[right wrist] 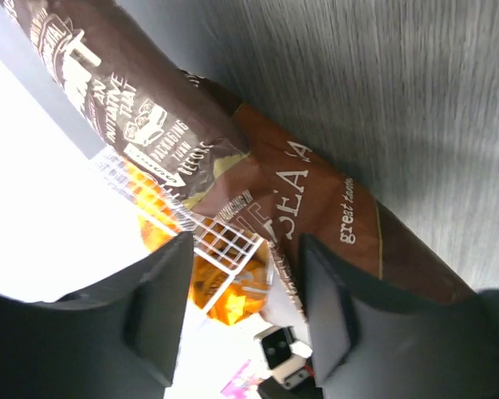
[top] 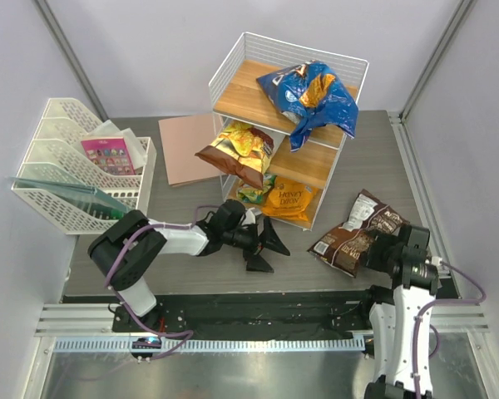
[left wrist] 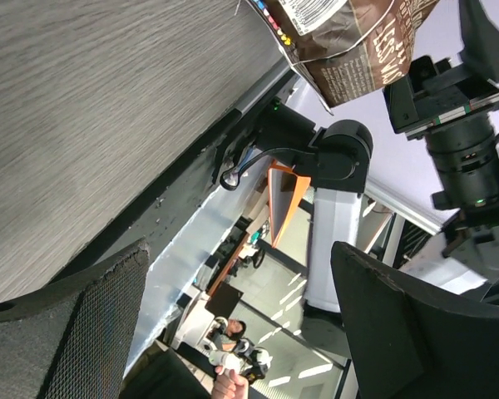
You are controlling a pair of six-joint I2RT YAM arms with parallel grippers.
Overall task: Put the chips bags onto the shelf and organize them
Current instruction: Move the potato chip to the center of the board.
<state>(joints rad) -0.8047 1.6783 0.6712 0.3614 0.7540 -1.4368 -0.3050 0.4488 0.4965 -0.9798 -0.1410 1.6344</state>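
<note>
— How many chips bags are up?
— Four on the shelf point(top: 233, 93). The Sea Salt bag point(top: 358, 234) lies on the table point(top: 382, 162), at the right gripper point(right wrist: 245, 258), jaws parted. The left gripper point(left wrist: 237, 259) is spread, empty

top view: my right arm point(top: 403, 262) covers the near corner of the Sea Salt bag point(top: 353, 233) | green-yellow bag point(top: 251, 193) partly hidden beneath the brown-yellow bag point(top: 237, 151) | wrist views: Sea Salt bag cut off by frame edges | pink card point(top: 110, 154) print unreadable to me
</note>
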